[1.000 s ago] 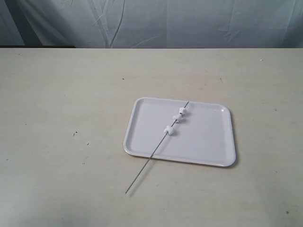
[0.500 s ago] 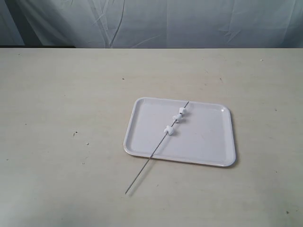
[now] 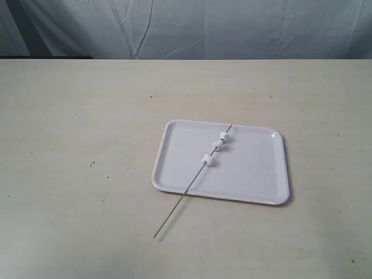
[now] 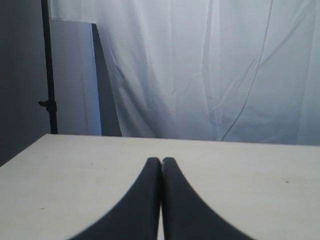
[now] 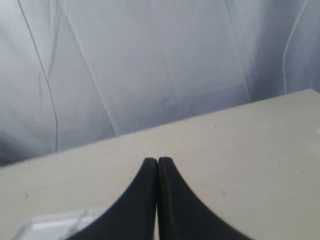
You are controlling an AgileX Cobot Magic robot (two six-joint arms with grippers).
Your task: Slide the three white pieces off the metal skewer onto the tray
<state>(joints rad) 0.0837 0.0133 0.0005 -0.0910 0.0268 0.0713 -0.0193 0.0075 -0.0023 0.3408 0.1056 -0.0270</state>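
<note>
Pale surface (image 3: pixel 70 174) carries everything: nearest, the metal skewer (image 3: pixel 174 207) lies slanted, its far half across the tray (image 3: pixel 250 174), with all three white pieces (image 3: pixel 217 144) threaded on it (none slid off yet). Both the left fingers (image 4: pixel 145 200) and right fingers (image 5: pixel 142 200) are pressed together, holding nothing.

tray (image 3: pixel 174 174): glossy white plastic | skewer (image 3: pixel 174 209): thin grey metal | table (image 3: pixel 75 116): matt beige

The left tool (image 4: pixel 161 161) and the right tool (image 5: pixel 158 161) each show dark jaws pressed together, nothing between.
</note>
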